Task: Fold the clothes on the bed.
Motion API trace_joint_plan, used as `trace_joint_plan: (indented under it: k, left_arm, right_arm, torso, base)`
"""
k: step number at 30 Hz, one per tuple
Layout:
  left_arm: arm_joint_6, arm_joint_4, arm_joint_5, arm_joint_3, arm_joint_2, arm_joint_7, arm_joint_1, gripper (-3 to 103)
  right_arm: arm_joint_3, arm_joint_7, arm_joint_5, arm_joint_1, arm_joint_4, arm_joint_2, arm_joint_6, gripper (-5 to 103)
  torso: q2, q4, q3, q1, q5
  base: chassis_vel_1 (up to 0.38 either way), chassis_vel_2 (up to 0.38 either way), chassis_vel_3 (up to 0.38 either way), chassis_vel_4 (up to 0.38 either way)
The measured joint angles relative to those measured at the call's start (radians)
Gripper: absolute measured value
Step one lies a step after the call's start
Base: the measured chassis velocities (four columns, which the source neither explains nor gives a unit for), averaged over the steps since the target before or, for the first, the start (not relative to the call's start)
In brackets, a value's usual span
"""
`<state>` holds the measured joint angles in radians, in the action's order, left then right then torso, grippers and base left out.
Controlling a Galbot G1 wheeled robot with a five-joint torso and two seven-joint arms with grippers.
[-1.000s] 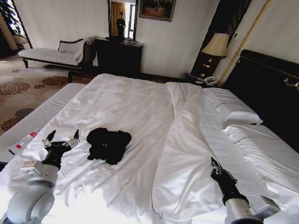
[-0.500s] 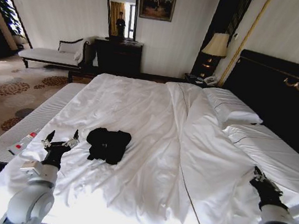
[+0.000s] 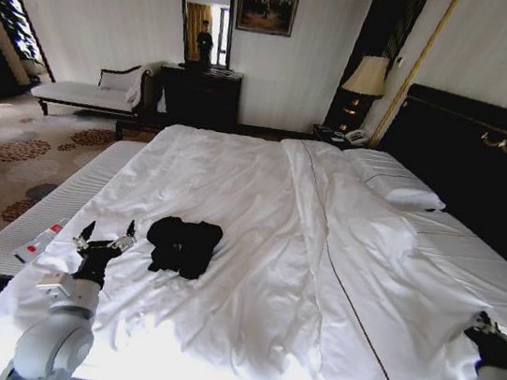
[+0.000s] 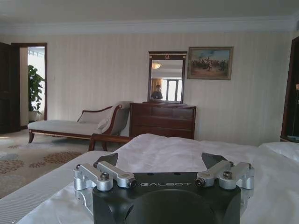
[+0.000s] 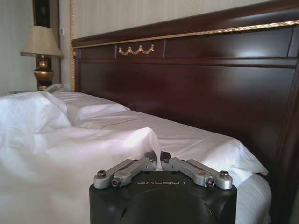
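The black clothes (image 3: 183, 244) lay crumpled at lower left of centre in the head view, on the bed's (image 3: 261, 201) white duvet (image 3: 381, 293); the left end effector (image 3: 105, 236) sat just left of them, fingers spread; the right end effector (image 3: 495, 339), at the lower right edge, was pinching the duvet near the headboard (image 5: 187, 79)

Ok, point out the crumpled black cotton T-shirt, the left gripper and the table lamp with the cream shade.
Crumpled black cotton T-shirt (image 3: 183, 245): head view, middle of the bundle.
Left gripper (image 3: 105, 234): head view, between its open fingertips.
Table lamp with the cream shade (image 3: 368, 76): head view, on the shade.
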<state>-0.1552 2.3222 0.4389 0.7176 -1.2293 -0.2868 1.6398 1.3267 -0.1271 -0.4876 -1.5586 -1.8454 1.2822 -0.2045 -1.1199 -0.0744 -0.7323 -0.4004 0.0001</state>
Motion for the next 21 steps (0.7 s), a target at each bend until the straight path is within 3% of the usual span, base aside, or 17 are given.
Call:
trace_joint_plan:
  k: [6, 16, 17, 19, 21]
  left_arm:
    - [0.0, -0.001, -0.005, -0.007, 0.0, -0.001, 0.005, 100]
    - [-0.001, -0.005, -0.007, -0.015, 0.005, -0.003, 0.0, 100]
    - [-0.002, -0.005, -0.007, -0.015, 0.003, -0.003, -0.001, 100]
    - [-0.002, -0.006, -0.006, -0.012, 0.001, -0.003, -0.002, 100]
    - [-0.003, -0.008, -0.001, -0.005, -0.001, -0.003, -0.004, 100]
  right_arm:
    - [0.025, -0.002, -0.046, 0.02, 0.141, -0.012, 0.039, 0]
    - [0.021, 0.0, -0.035, 0.042, 0.242, -0.035, 0.112, -2]
    - [0.02, 0.003, -0.04, 0.04, 0.241, -0.033, 0.118, 3]
    - [0.019, 0.009, -0.04, 0.034, 0.235, -0.027, 0.12, 3]
    - [0.016, 0.012, -0.035, 0.026, 0.223, -0.014, 0.128, 14]
  torso:
    - [0.0, 0.0, 0.0, 0.0, 0.0001]
    - [0.0, 0.0001, 0.0, 0.0, -0.0001]
    - [0.0, 0.0003, 0.0, 0.0, -0.0002]
    - [0.0, 0.0002, 0.0, 0.0, -0.0004]
    - [0.0, -0.0001, 0.0, 0.0, -0.0004]
  base:
    - [0.0, 0.0, 0.0, 0.0]
    - [0.0, 0.0, 0.0, 0.0]
    - [0.0, 0.0, 0.0, 0.0]
    - [0.0, 0.0, 0.0, 0.0]
    - [0.0, 0.0, 0.0, 0.0]
